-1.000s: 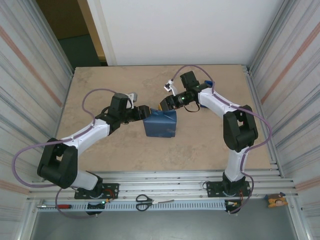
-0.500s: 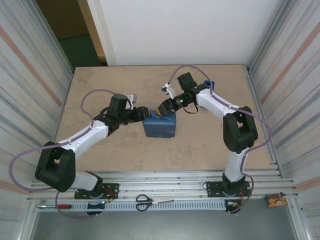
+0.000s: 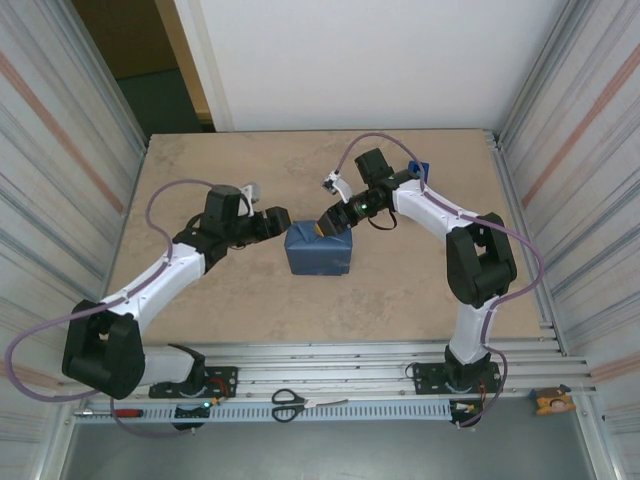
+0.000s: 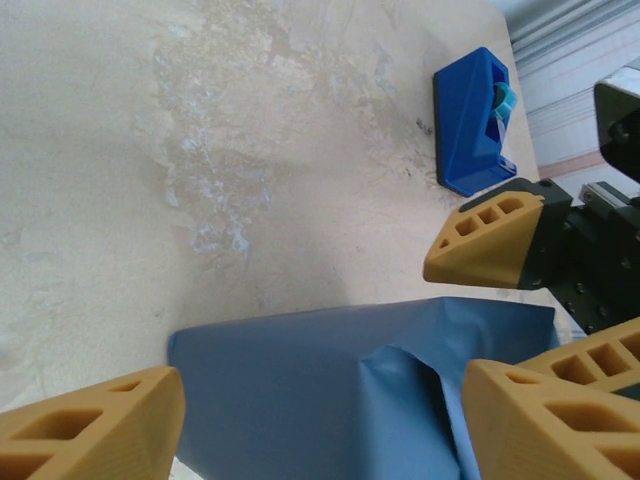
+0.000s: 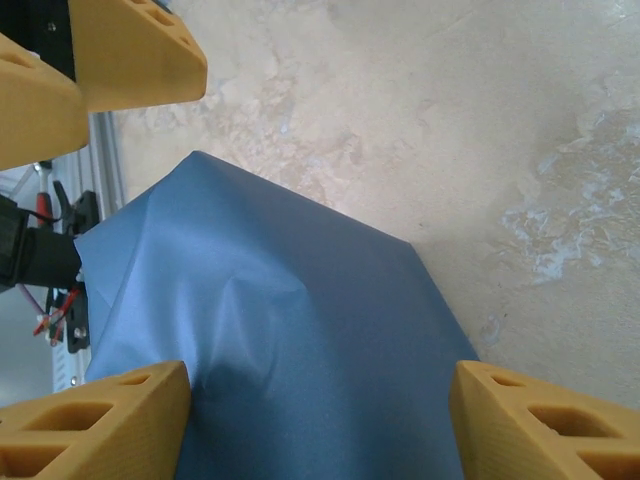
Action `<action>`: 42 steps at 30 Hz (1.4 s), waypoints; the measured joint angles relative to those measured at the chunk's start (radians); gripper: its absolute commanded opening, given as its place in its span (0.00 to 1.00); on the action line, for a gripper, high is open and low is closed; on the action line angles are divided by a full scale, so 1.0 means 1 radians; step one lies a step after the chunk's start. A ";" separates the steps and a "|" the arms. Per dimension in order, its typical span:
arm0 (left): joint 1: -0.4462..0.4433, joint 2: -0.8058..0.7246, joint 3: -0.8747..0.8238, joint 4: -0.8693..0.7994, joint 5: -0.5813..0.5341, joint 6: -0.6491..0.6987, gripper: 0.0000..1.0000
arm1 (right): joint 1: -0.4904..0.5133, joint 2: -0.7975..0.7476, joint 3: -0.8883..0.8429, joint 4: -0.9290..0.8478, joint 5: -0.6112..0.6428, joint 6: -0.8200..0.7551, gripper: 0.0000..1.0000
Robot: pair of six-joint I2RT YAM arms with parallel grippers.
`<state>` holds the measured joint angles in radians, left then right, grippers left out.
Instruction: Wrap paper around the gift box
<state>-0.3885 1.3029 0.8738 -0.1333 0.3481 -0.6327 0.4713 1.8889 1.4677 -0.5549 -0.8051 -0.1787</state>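
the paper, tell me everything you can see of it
The paper is a thin, matte, dark blue sheet folded into a boxy bundle lying on the tan table, creased, with a loose fold on top. The open left gripper and open right gripper straddle its far edge; whether they touch it is unclear.

A blue tape dispenser (image 4: 475, 125) lies flat on the mottled beige bench (image 4: 150, 150), well beyond the tips of the left fingers (image 4: 90, 425). Black-handled scissors (image 3: 288, 403), a red-handled screwdriver (image 3: 115, 411) and a small yellow object (image 3: 552, 402) lie along the metal frame (image 3: 400, 410) at the bench's near edge, far behind the fingers.
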 measured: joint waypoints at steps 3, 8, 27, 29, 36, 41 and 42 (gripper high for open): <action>0.000 0.034 0.043 -0.021 0.028 0.000 0.77 | 0.000 -0.002 -0.003 0.000 -0.002 -0.014 0.67; 0.001 0.144 0.130 -0.027 0.076 -0.001 0.74 | 0.000 -0.005 -0.006 0.000 -0.003 -0.018 0.67; -0.021 0.213 0.100 0.019 0.124 -0.040 0.46 | -0.037 -0.077 -0.062 0.117 0.001 0.137 0.85; -0.024 0.211 0.093 0.031 0.122 -0.046 0.46 | -0.034 -0.097 -0.070 0.146 0.013 0.176 0.86; -0.030 0.197 0.069 0.064 0.112 -0.046 0.45 | -0.001 -0.103 -0.070 0.184 0.061 0.228 0.88; -0.033 0.188 0.056 0.081 0.107 -0.045 0.45 | 0.000 -0.098 -0.072 0.150 0.069 0.212 0.89; -0.032 0.187 0.053 0.085 0.105 -0.045 0.45 | 0.000 -0.097 -0.072 0.138 0.071 0.201 0.89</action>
<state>-0.4210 1.4902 0.9268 -0.0483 0.4534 -0.6781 0.4709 1.7924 1.3952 -0.4168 -0.7338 0.0219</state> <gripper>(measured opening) 0.446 0.887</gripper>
